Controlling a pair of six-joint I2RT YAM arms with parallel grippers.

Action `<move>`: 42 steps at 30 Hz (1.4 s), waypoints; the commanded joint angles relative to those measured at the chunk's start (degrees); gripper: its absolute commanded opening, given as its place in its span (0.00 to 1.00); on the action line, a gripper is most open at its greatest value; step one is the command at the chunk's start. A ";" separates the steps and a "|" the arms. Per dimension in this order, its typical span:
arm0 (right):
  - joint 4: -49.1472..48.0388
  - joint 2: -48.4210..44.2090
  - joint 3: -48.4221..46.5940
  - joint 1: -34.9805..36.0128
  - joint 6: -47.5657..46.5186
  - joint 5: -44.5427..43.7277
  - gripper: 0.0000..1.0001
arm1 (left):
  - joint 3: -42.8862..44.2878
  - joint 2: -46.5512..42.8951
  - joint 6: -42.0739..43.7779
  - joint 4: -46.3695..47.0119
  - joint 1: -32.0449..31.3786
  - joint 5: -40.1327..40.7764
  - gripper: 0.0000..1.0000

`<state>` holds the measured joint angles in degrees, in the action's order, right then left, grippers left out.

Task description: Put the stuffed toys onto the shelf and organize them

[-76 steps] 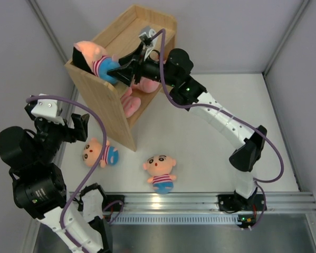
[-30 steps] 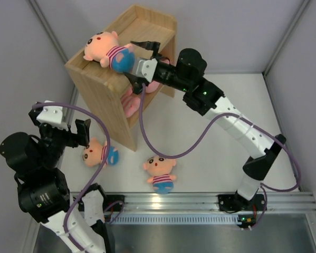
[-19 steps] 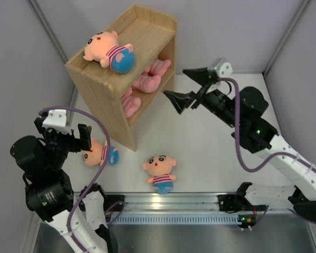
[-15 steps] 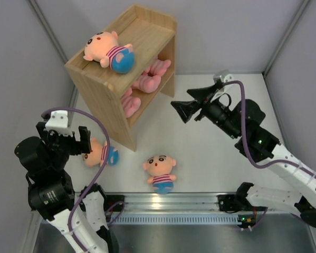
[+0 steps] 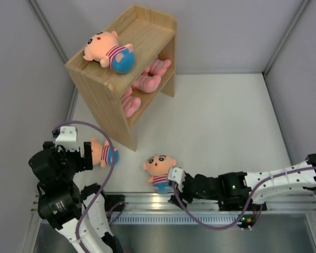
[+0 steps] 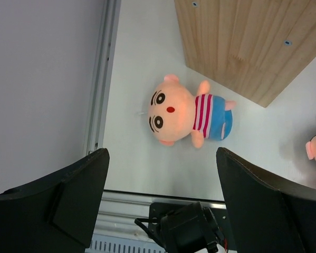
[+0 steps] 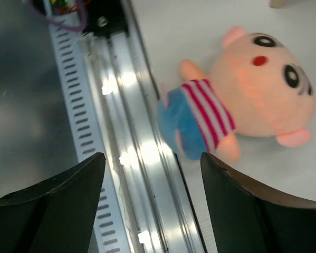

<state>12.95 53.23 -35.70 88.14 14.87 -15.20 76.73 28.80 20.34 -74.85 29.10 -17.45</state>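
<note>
The wooden shelf (image 5: pixel 102 84) stands at the back left. One peach stuffed toy (image 5: pixel 109 51) lies on its top. Pink toys lie on its inner board (image 5: pixel 150 76). Another peach toy (image 6: pixel 187 117) lies face up on the table beside the shelf's side panel (image 6: pixel 252 42). My left gripper (image 6: pixel 160 211) hangs open above and just short of it. A third peach toy (image 7: pixel 252 105) lies near the front rail. My right gripper (image 7: pixel 152 211) is open over the rail, just short of its blue shorts, with nothing between the fingers.
A metal rail (image 5: pixel 210 199) runs along the table's near edge, under the right arm, which lies low along it. Grey walls close in the table at the left, back and right. The left arm's base motor (image 6: pixel 187 232) shows below the left fingers.
The right gripper let go of the peach toy on the shelf top, swung away and dropped to the front rail beside the near toy, its jaws opening wider. The left gripper moved nearer over its toy.
</note>
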 commanded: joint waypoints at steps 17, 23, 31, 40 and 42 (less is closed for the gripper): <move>-8.29 24.89 -5.69 8.98 -27.44 -14.94 0.76 | 0.61 -2.43 0.23 -3.20 0.43 -1.79 0.89; -7.68 30.78 -7.89 6.18 -27.71 -11.35 0.72 | 1.05 -2.25 1.11 -3.20 0.34 -1.44 0.89; 5.29 26.68 -18.23 -0.67 -30.51 -14.24 0.00 | 1.84 -1.46 1.20 -3.28 0.34 -1.18 0.89; 7.37 11.38 -26.17 -28.43 -28.59 -12.14 0.00 | 7.03 3.72 0.76 -3.20 0.43 -2.84 0.89; 5.25 9.61 -27.74 -37.22 -27.01 -12.14 0.00 | 7.99 4.77 0.76 -3.20 0.43 -4.25 0.89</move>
<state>19.99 66.15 -60.16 58.65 -14.52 -26.33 82.54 31.00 21.12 -78.11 29.17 -19.27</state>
